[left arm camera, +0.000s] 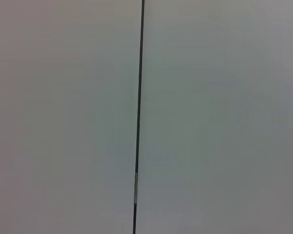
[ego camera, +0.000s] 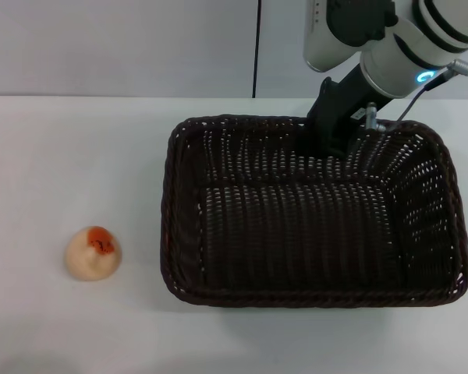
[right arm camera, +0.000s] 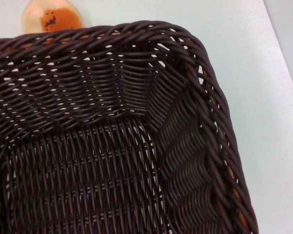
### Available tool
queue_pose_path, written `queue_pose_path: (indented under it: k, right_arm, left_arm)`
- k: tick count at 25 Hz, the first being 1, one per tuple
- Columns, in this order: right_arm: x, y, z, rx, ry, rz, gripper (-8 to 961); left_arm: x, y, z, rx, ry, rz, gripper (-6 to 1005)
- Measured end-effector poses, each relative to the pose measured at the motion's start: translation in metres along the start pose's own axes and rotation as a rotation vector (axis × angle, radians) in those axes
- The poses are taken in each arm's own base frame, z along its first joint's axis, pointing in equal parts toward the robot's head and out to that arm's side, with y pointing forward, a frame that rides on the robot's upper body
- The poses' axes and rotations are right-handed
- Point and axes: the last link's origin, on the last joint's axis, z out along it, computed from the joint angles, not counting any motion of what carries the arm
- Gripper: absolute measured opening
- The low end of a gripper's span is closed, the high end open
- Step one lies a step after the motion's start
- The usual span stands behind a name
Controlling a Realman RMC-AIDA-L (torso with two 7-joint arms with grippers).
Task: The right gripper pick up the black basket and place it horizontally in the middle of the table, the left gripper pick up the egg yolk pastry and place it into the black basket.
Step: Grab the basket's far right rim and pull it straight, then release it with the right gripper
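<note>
The black basket (ego camera: 312, 296) lies flat with its long side across the white table (ego camera: 70, 156), in the middle and to the right. My right gripper (ego camera: 339, 146) reaches down over the basket's far rim, straddles the far wall and is shut on it. The right wrist view shows a corner of the basket (right arm camera: 200, 102) from close above. The egg yolk pastry (ego camera: 93, 252) sits on the table to the left of the basket, apart from it; its top also shows beyond the rim in the right wrist view (right arm camera: 51, 17). My left gripper is out of view.
A pale wall with a dark vertical seam (ego camera: 257, 47) stands behind the table; the left wrist view shows only that wall and seam (left arm camera: 139, 117). Bare tabletop lies between the pastry and the basket and along the front edge.
</note>
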Motion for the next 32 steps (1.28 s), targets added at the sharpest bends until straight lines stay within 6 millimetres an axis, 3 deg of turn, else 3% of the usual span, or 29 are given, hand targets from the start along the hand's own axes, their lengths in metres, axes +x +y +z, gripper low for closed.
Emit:
queue_pose_path:
  k: [11,18,28,30,32]
  right_arm:
    - [0.01,0.004,0.006,-0.006,-0.009,0.083,164]
    - [0.011,0.006,0.004,-0.001,-0.026,0.088,356]
    - [0.002,0.007,-0.001,0.032,-0.008,0.033,578]
    - [0.0,0.006,-0.004,0.056,0.003,0.027,795]
    - [0.0,0.005,-0.012,0.102,0.006,0.022,810]
  left_arm:
    - [0.0,0.0,0.0,-0.01,-0.002,-0.002,159]
    - [0.001,0.001,0.001,-0.012,0.004,-0.008,334]
    - [0.001,-0.001,0.0,-0.012,0.003,-0.003,362]
    - [0.001,-0.002,0.0,-0.012,0.001,0.0,368]
    - [0.001,-0.003,-0.001,-0.012,-0.001,0.003,373]
